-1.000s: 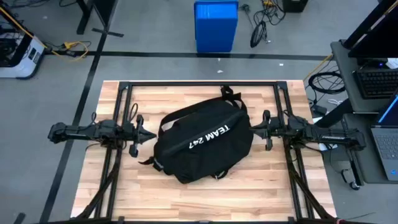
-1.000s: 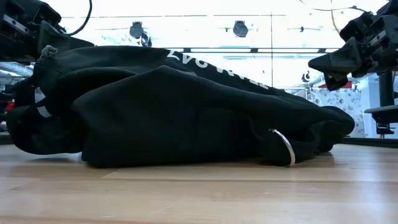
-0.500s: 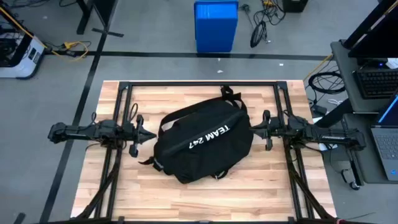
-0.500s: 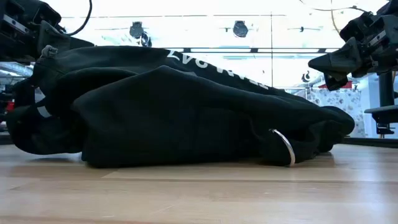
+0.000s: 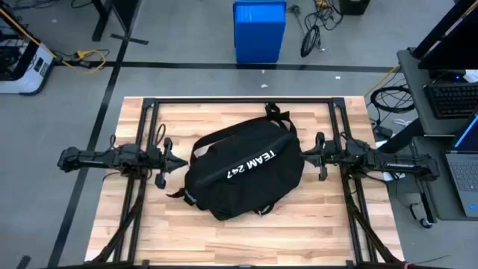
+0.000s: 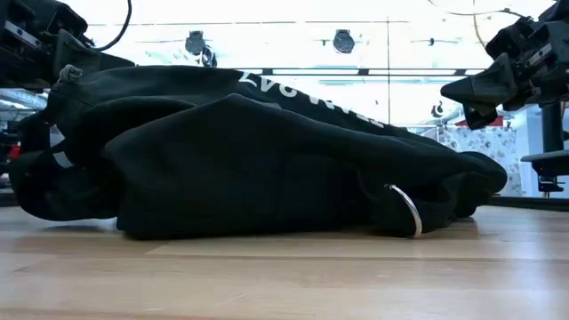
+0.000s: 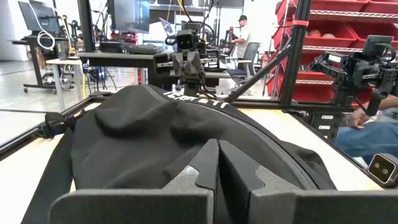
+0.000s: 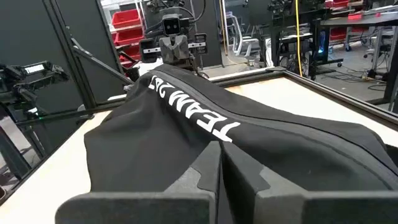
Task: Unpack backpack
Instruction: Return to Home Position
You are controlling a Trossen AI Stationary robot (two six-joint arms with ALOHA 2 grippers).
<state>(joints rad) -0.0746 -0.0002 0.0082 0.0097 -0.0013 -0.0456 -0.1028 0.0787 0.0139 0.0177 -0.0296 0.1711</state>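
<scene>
The backpack [image 5: 243, 173] is large, black and soft, with white "TEAM 247" lettering; it lies flat on the middle of the wooden table [image 5: 187, 239], its top handle [image 5: 273, 113] toward the far edge. My left gripper [image 5: 182, 164] hovers just off the backpack's left side, fingers shut and pointing at it. My right gripper [image 5: 305, 154] hovers at the backpack's right side, fingers shut. In the low view both grippers stay above the table, beside the backpack [image 6: 258, 160]. The wrist views show the backpack [image 7: 174, 124] [image 8: 205, 130] beyond each pair of shut fingers.
A black metal frame [image 5: 239, 101] borders the table and carries both arms. A metal ring [image 6: 406, 209] hangs at the backpack's near side. A blue bin [image 5: 259, 30] stands on the floor beyond the far edge. A desk with a laptop [image 5: 463, 149] stands to the right.
</scene>
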